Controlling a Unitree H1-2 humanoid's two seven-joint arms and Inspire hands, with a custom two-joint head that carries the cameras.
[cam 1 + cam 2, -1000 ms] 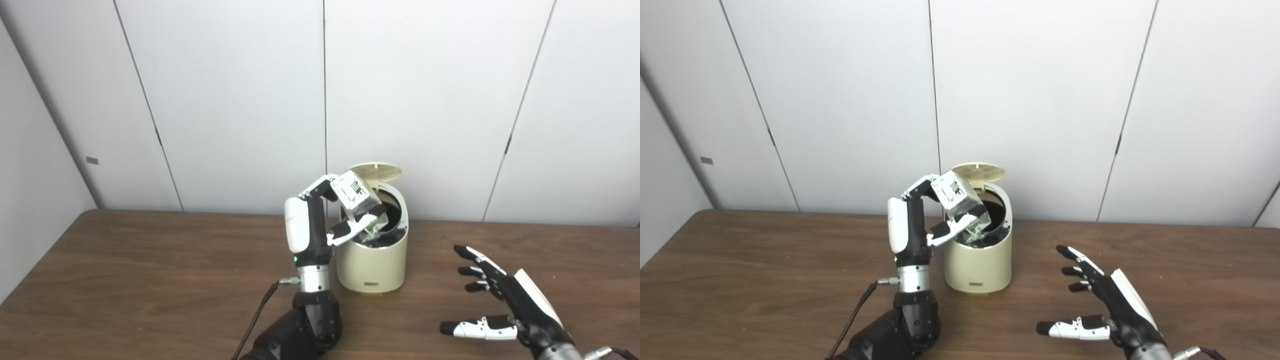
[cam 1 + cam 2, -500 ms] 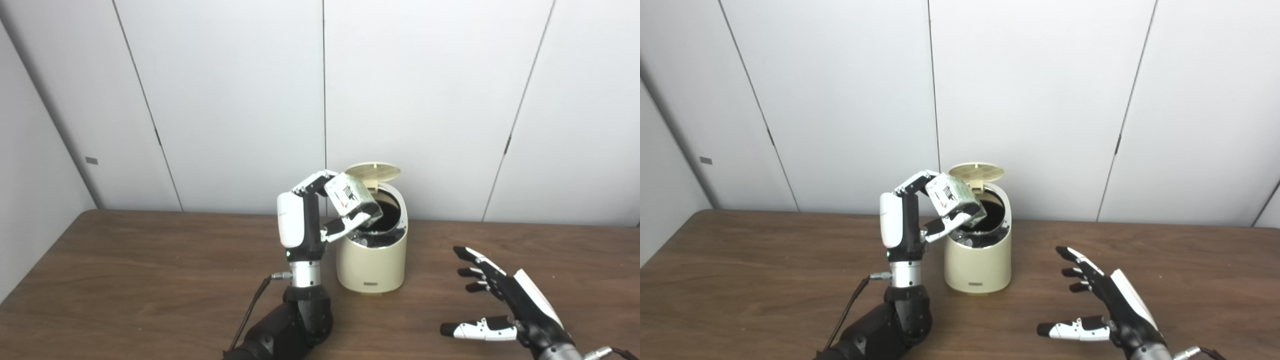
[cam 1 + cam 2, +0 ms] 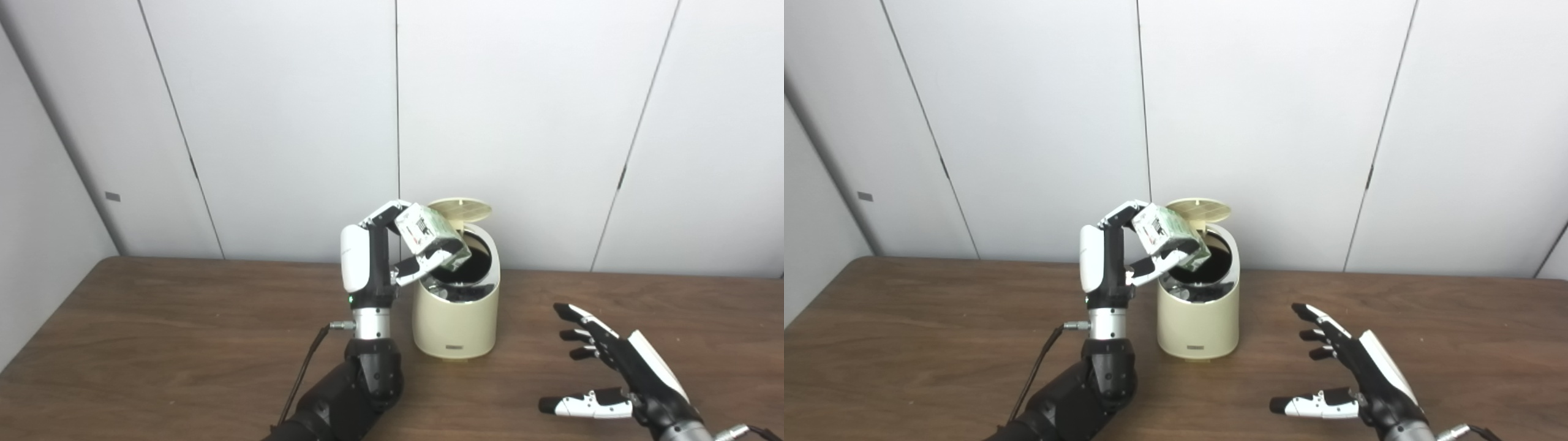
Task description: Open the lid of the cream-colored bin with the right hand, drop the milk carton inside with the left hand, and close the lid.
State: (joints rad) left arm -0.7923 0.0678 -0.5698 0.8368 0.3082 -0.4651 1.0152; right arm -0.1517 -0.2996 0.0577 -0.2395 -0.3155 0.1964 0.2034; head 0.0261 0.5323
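A cream-colored bin [image 3: 456, 318] stands mid-table with its round lid [image 3: 460, 208] raised at the back and its dark mouth showing. My left hand [image 3: 380, 257] is upright just left of the bin, shut on a white and green milk carton [image 3: 432, 237]. The carton is tilted, held above the bin's left rim. My right hand [image 3: 618, 373] hovers low over the table at the front right, open with fingers spread, well apart from the bin.
The brown wooden table [image 3: 184, 343] meets grey wall panels [image 3: 275, 122] right behind the bin. A black cable [image 3: 306, 380] runs down from my left wrist.
My left hand has moved the carton a little left, still above the bin's left rim. The right hand and the lid have stayed put.
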